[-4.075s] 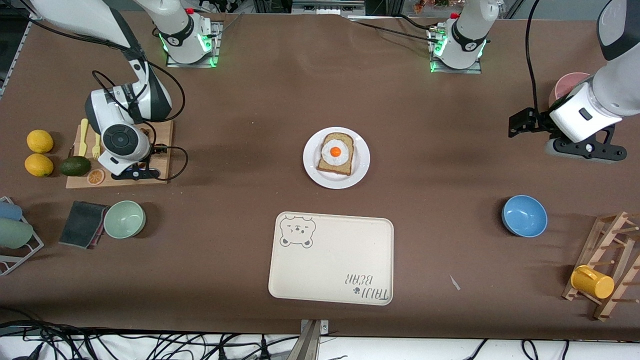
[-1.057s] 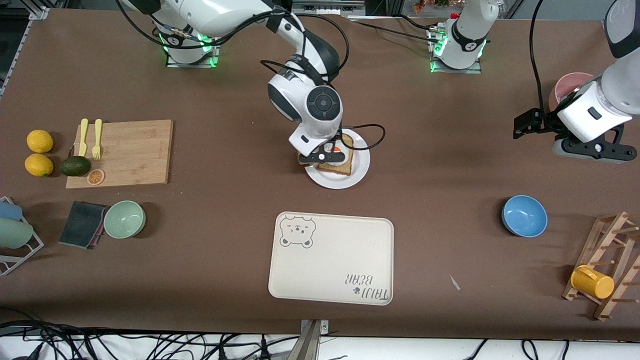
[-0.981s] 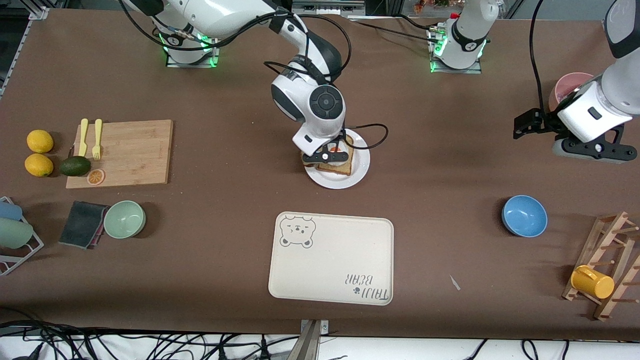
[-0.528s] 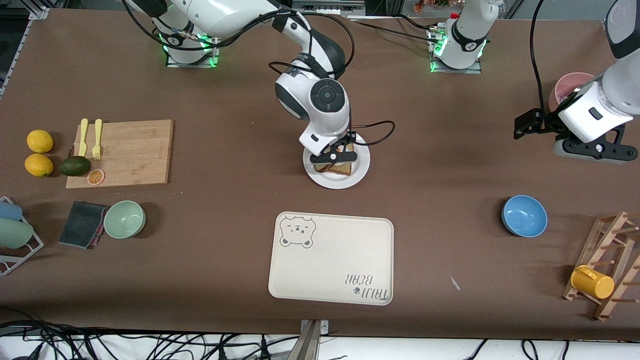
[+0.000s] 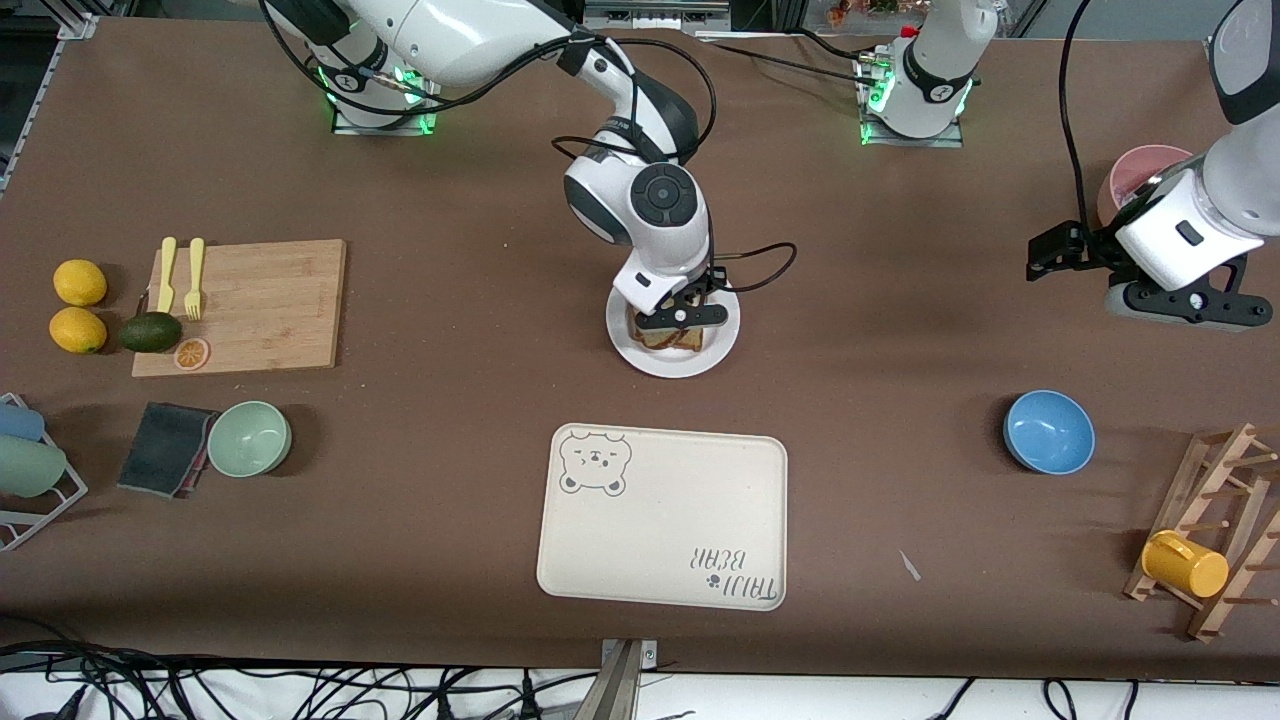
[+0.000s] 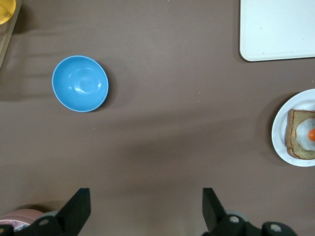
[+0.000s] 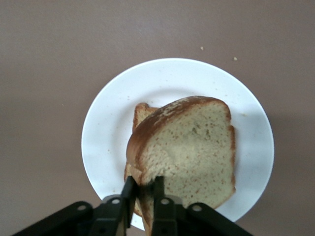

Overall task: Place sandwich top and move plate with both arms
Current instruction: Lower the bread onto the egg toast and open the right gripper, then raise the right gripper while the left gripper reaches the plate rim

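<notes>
The white plate (image 5: 672,366) stands mid-table with the egg slice on it. My right gripper (image 5: 682,316) is over the plate, shut on the sandwich top (image 7: 192,142), a brown speckled slice with darker crust. In the right wrist view the gripper (image 7: 143,183) pinches the slice's edge and the tilted slice covers nearly all of the egg slice (image 7: 140,112) on the plate (image 7: 113,128). I cannot tell whether the two slices touch. My left gripper (image 5: 1045,250) waits open and empty above the table at the left arm's end. It also shows in the left wrist view (image 6: 146,211).
A cream bear-printed tray (image 5: 662,515) lies nearer the front camera than the plate. A blue bowl (image 5: 1048,431), a pink bowl (image 5: 1140,170) and a rack with a yellow mug (image 5: 1185,565) are at the left arm's end. A cutting board (image 5: 250,300) and a green bowl (image 5: 249,438) are at the right arm's end.
My right gripper came from the cutting board with the sandwich top. Over the last second it shifted over the plate until the slice covered the egg. The left arm barely moved.
</notes>
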### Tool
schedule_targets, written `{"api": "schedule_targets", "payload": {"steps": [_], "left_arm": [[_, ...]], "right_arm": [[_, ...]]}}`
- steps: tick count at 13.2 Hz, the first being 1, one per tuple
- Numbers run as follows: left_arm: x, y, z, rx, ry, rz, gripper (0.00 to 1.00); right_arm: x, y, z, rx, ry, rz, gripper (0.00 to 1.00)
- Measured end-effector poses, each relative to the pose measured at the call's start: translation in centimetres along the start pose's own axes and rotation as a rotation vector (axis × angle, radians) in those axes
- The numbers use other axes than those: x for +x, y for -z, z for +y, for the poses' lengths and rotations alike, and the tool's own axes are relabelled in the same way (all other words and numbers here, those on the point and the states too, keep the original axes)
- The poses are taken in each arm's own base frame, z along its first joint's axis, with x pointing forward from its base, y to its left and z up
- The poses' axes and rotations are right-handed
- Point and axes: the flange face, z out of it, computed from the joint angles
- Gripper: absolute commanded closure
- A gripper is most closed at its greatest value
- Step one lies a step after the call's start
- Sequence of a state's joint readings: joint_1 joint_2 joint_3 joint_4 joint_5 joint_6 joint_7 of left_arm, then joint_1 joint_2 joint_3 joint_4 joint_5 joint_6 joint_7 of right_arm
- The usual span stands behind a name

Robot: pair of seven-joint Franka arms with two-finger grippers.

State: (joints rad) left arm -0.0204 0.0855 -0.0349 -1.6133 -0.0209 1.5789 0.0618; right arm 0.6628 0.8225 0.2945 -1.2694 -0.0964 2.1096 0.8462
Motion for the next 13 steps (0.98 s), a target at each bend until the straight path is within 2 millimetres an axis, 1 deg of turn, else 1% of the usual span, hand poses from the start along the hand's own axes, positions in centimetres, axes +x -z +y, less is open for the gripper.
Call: {"api": "schedule_targets", "payload": {"steps": [5,7,9,10,12,13], "left_arm": [[0.0,0.1,-0.1,-0.019,0.005,0.003,0.0],[0.0,0.1,0.6,-0.037,-0.005,0.004,0.0],[0.1,0.1,1.6,-0.041,-0.022,0.002,0.0],[0.1,0.0,2.0,-0.04,-0.028,-0.001,0.0],[0.3,-0.5,2.3,-0.057,-0.031,-0.013,0.0],[0.7,-1.3,2.7,-0.099,-0.029,-0.027,0.0]], "right_arm": [[0.1,0.2,-0.3,0.007,0.01,0.03,0.0],[0.4,1.0,-0.2,0.003,0.008,0.033,0.0],[0.6,3.0,0.7,-0.047,-0.004,0.003,0.0],[0.8,4.7,1.6,-0.075,-0.013,-0.012,0.0],[1.0,8.6,4.4,-0.151,0.001,-0.078,0.0],[1.0,10.4,5.7,-0.173,0.023,-0.121,0.0]]}}
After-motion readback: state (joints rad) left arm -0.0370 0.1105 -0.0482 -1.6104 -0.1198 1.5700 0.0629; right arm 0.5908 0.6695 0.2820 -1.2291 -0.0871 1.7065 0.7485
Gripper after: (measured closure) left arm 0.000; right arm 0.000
